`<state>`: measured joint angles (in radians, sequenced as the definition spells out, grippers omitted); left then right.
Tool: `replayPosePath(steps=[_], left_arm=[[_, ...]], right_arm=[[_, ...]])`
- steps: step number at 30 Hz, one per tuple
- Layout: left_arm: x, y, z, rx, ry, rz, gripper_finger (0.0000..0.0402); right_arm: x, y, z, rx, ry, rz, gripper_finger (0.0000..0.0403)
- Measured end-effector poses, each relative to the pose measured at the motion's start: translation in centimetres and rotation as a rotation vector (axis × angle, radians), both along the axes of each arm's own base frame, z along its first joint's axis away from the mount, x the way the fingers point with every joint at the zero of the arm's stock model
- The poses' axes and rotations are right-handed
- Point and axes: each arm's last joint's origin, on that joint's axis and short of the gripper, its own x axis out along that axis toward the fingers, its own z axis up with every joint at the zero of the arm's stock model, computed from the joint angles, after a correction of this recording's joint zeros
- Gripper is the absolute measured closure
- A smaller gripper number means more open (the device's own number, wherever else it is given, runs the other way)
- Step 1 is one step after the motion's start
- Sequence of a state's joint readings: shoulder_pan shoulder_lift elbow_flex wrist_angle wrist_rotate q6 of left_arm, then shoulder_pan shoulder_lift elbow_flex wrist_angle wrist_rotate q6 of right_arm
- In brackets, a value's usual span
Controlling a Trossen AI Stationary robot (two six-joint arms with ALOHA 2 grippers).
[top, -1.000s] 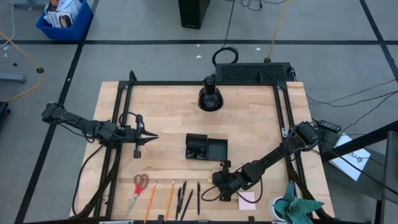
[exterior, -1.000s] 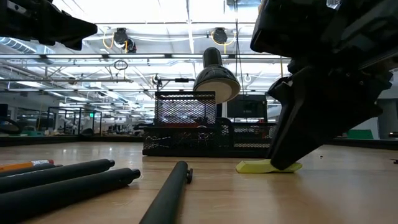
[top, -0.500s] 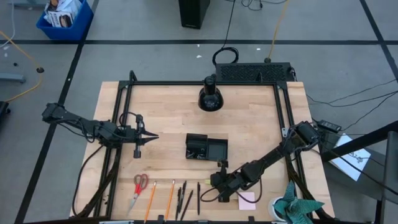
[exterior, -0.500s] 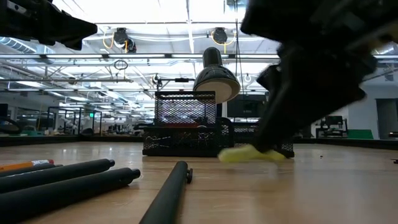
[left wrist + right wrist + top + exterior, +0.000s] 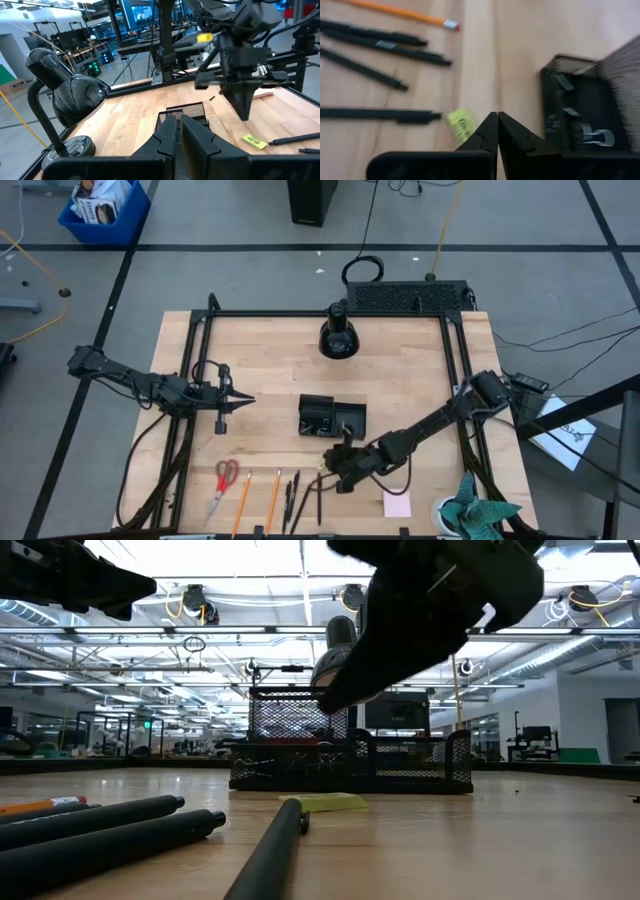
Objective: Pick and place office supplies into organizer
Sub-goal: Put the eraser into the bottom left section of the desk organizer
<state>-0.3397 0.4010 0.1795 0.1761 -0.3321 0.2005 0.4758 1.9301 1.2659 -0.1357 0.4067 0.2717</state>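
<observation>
Yellow piece (image 5: 461, 125) lies flat on the table between the dark pens (image 5: 380, 114) and the organizer (image 5: 580, 107), just ahead of the right gripper (image 5: 497, 131), whose fingers are pressed together and empty; the left gripper (image 5: 240, 398) waits well apart.

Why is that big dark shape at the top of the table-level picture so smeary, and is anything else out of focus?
Low view: the right gripper is smeared by motion blur, backlit by bright ceiling lights; the nearest pens are soft. Right wrist view: the organizer edge is blurred. High view: evenly lit, sharp.
</observation>
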Motion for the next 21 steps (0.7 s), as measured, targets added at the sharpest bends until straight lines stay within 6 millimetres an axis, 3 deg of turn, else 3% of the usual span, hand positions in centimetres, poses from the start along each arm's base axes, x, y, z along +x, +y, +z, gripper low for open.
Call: replayPosePath(steps=[5, 16, 21], left_arm=[[0.0, 0.0, 0.0, 0.001, 0.001, 0.000, 0.0371], [0.0, 0.0, 0.0, 0.001, 0.002, 0.000, 0.0371], [0.0, 0.0, 0.0, 0.003, 0.002, 0.000, 0.0371]], right_arm=[[0.2, -0.3, -0.2, 0.140, 0.090, 0.169, 0.0378], [0.6, -1.9, -0.7, 0.040, 0.100, 0.314, 0.0244], [0.8, -3.3, -1.3, 0.072, 0.101, 0.336, 0.0217]])
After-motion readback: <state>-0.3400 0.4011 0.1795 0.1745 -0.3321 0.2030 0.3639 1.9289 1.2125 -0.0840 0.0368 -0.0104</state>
